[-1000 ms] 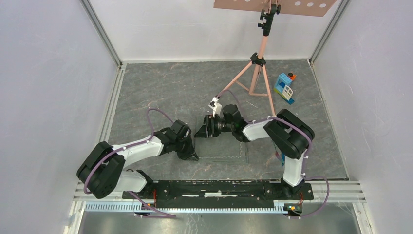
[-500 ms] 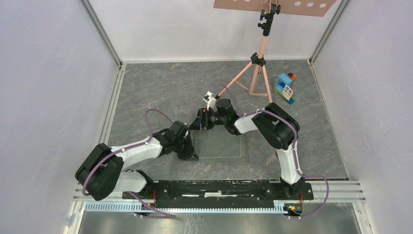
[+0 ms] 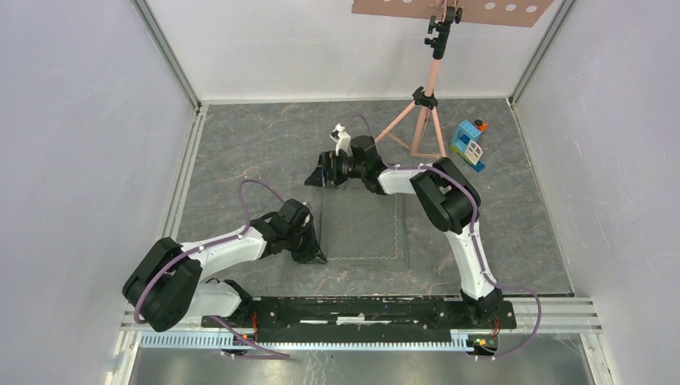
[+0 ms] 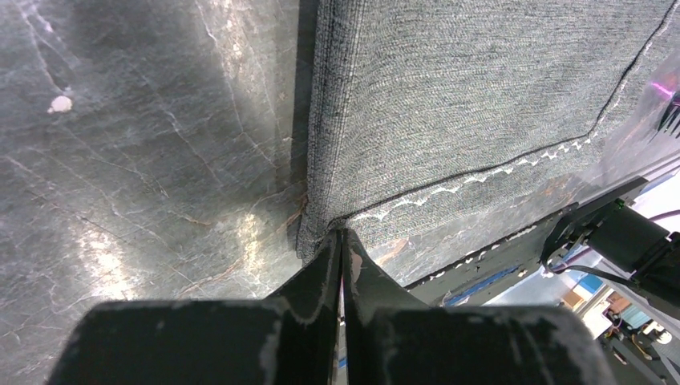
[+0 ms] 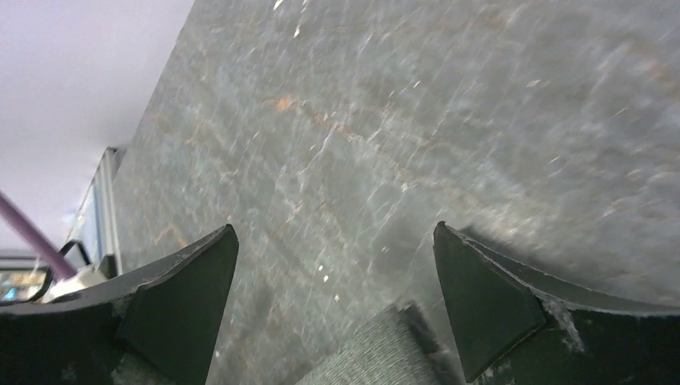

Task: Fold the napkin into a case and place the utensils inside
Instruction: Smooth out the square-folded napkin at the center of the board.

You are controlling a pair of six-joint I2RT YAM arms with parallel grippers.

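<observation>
The left gripper [image 4: 341, 245] has its jaws pressed together on the very tip of the near-left corner of the napkin [image 4: 481, 104]. The right gripper [image 5: 334, 241] stands wide and holds nothing. It sits low over the far-left corner, with a tongue of cloth showing between its fingers. The napkin lies flat in the middle of the counter [image 3: 240, 152], somewhat closer to the near edge.

The left hold takes so little hem that a tug toward the far edge could slip it free and skew the cloth. The right gripper, closing from here, could scrape the counter or nip air, because the cloth is thin.

Only the top view shows the whole cloth. Only the left wrist view shows how slight the pinch is. The utensils [image 3: 457, 258] may be the blue sliver behind the right arm, toward the near-right corner, but it is too hidden to say.
</observation>
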